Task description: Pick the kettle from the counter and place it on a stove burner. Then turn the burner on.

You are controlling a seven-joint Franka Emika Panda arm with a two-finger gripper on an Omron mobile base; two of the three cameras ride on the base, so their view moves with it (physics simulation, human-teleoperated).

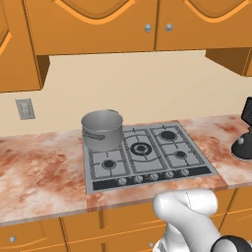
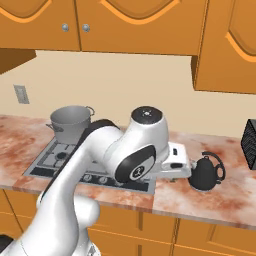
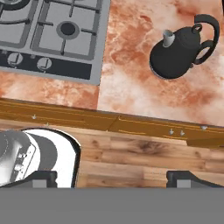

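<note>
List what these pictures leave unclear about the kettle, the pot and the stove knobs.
- Kettle: in the left base view, cut off by the right edge.
- Kettle's spout side: in the right base view, hidden behind the arm.
- Pot: contents hidden by its wall.
- Knobs: markings too small to read in the hand view.

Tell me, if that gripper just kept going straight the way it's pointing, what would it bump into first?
Probably the wooden floor in front of the cabinets. The open gripper looks down past the counter edge; the kettle sits off to one side, though depth is uncertain.
</note>
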